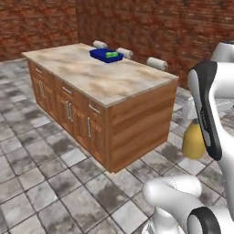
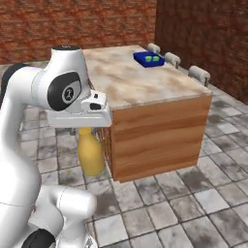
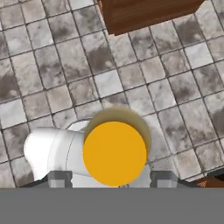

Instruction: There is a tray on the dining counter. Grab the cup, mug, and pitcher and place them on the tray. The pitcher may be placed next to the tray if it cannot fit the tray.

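The mustard-yellow pitcher (image 2: 89,152) hangs upright under my hand, over the tiled floor beside the near corner of the dining counter (image 2: 126,80). My gripper (image 3: 113,178) is shut on it, one fingertip on each side of its round top (image 3: 114,153). From the left, the pitcher (image 1: 194,139) shows partly behind my forearm. The deep-blue tray (image 2: 143,58) lies at the far end of the counter top (image 1: 91,75). Two small bright-green vessels (image 2: 152,58) stand on the tray (image 1: 101,55). They are too small to tell the cup from the mug.
The counter's wooden end wall (image 2: 160,135) stands close beside the pitcher. Drawers and doors with metal handles (image 1: 68,109) line its long side. Pale stools (image 1: 156,63) stand along its far side, with a brick wall (image 1: 137,23) behind. Grey floor tiles (image 1: 41,183) lie all around.
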